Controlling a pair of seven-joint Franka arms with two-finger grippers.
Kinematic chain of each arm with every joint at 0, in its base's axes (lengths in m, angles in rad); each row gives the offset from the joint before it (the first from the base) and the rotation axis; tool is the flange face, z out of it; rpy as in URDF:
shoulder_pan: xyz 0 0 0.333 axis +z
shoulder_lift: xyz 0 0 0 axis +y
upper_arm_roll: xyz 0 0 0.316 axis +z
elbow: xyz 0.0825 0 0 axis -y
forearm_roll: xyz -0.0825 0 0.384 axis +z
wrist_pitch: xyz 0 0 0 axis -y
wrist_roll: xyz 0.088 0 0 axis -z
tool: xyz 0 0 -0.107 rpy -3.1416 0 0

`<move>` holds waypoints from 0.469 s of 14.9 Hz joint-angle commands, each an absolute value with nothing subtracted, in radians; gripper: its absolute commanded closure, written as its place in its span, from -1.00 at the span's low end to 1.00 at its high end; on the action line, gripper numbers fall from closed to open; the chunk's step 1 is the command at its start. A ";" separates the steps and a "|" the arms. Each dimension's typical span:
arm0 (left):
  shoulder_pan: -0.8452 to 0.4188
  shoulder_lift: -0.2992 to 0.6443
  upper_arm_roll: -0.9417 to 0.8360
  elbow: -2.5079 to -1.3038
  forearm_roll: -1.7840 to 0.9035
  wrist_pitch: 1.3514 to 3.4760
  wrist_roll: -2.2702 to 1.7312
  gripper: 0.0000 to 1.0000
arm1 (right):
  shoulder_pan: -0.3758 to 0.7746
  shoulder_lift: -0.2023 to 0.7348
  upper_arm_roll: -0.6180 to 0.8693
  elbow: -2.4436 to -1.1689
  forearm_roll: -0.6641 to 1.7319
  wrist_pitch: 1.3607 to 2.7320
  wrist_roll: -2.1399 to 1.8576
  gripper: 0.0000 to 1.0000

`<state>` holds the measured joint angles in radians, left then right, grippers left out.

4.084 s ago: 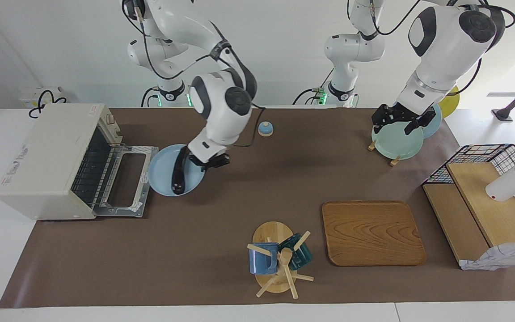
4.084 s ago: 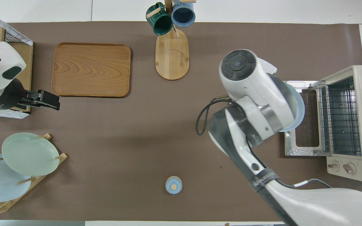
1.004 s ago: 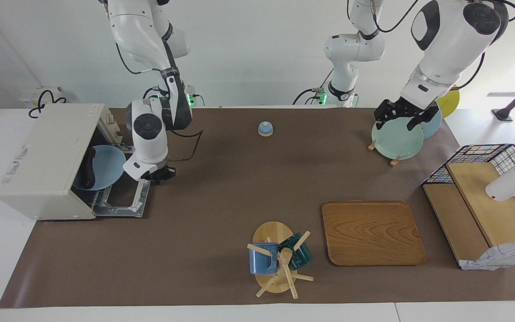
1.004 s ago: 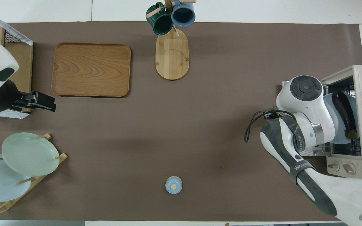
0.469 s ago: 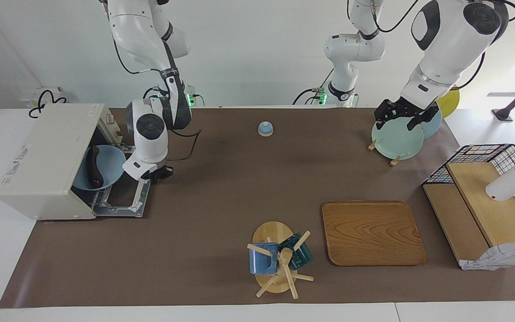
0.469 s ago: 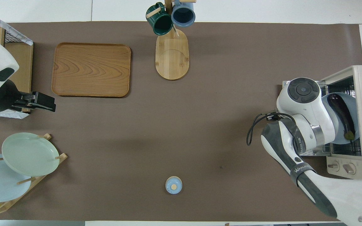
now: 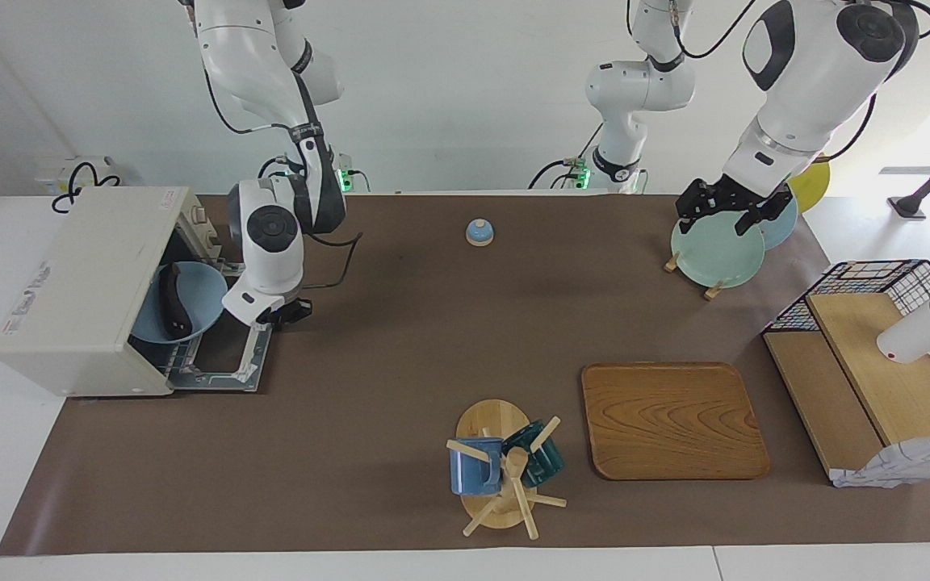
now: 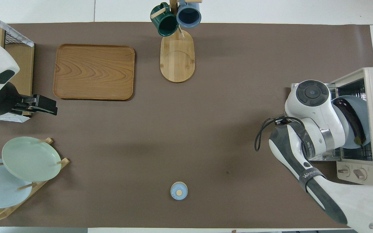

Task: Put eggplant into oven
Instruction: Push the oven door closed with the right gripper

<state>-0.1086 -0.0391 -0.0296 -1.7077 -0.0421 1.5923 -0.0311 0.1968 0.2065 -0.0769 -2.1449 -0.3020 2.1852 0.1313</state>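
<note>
A: Checking the eggplant: where is it?

B: On a blue plate, inside the mouth of the oven, at the bench edge on the right arm's end. The plate is tilted. Can't tell if it rests on the wire rack.

A: Grippers?

B: The right gripper sits over the dropped oven door, right at the plate's rim. The wrist hides its grip, so I can't tell if it's clamped or free. The left gripper waits beside the plate rack in the corner by the left arm's base. It's open and empty.

A: Risks?

B: My call is the tilt. The eggplant is glossy and round, so it could roll off the low side of the plate onto the rack or the door. Letting go early would make the plate drop and jolt it. A high rim could also clip the oven's top frame. The door is open, so the job looks close but not finished.

A: Counts?

B: One eggplant and one oven. Four plates: the blue one, plus three in the rack. Two mugs on one mug tree. One wooden tray, one small blue bell, one wire basket and one white bottle.
</note>
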 commanded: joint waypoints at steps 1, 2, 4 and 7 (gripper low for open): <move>-0.097 -0.060 -0.035 -1.721 -0.026 1.589 -0.023 -1.00 | 0.138 0.181 -0.077 -2.105 -0.341 2.102 0.014 1.00; -0.097 -0.058 -0.035 -1.721 -0.026 1.589 -0.023 -1.00 | 0.126 0.179 -0.077 -2.071 -0.341 2.062 -0.027 1.00; -0.097 -0.060 -0.035 -1.721 -0.026 1.589 -0.023 -1.00 | 0.120 0.179 -0.078 -2.001 -0.341 1.978 -0.087 1.00; -0.097 -0.060 -0.035 -1.721 -0.026 1.589 -0.023 -1.00 | 0.089 0.143 -0.080 -1.983 -0.336 1.941 -0.124 1.00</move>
<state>-0.1085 -0.0395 -0.0296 -1.7077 -0.0421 1.5923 -0.0311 0.1694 0.1606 -0.0588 -2.0079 -0.2787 1.9411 -0.0407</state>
